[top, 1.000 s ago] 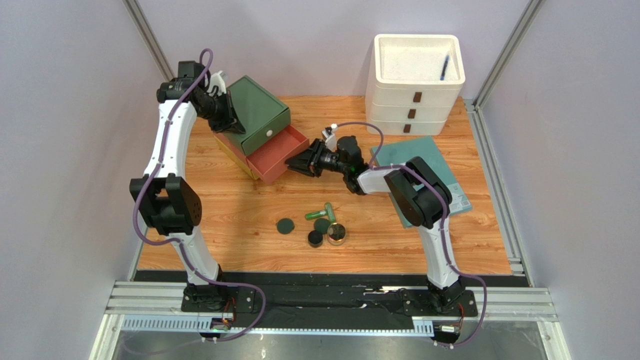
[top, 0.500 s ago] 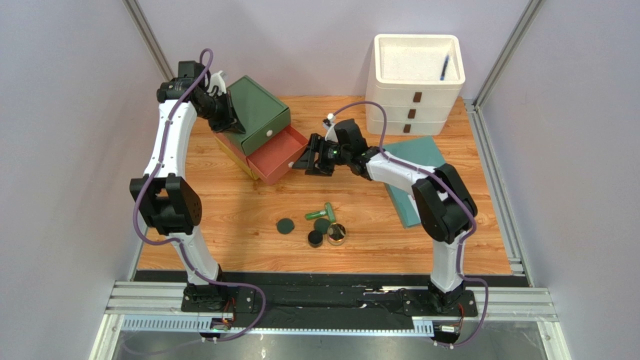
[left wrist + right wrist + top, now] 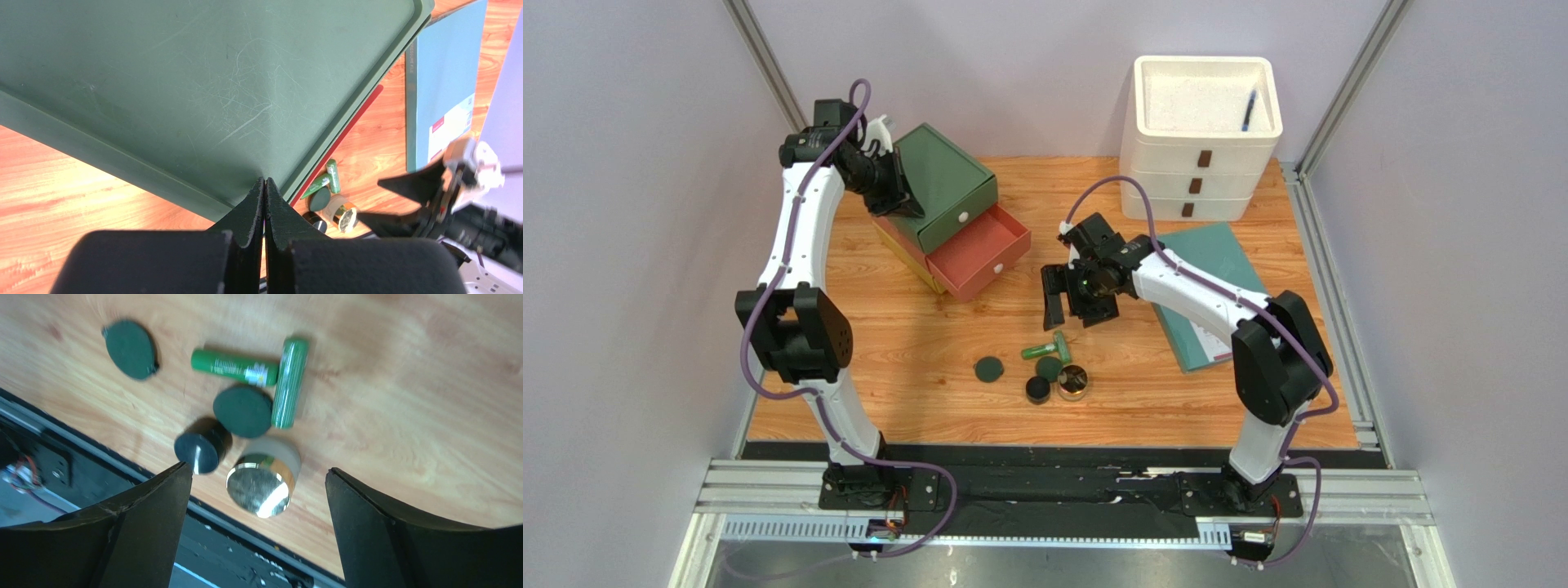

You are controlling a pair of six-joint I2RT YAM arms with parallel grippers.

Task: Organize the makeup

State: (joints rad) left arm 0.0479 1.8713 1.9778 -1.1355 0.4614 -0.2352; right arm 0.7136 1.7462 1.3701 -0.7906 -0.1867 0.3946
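My right gripper [image 3: 1059, 312] hangs over the makeup cluster on the table [image 3: 891, 368], fingers wide apart, nothing between them. The gold-rimmed jar [image 3: 259, 489] lies almost straight below the gap. The small dark jar [image 3: 199, 448] is just beside it toward one finger, and one dark green compact [image 3: 243, 410] sits just past both. The second compact [image 3: 130, 348] is off on its own, farther out. There are two green tubes: one tube [image 3: 233, 366] has its long axis along my closing line, so a poor grab I'd judge; the other tube [image 3: 290, 383] lies across that line, so it would suit the pinch.

My left gripper [image 3: 264, 184] has its fingers together, holding nothing I can see, tips at the lid of the green box [image 3: 184, 92], seemingly touching. It is well apart from the makeup, so the right arm is clearly nearer. The red drawer [image 3: 979, 254] stands open, probably where the makeup goes.
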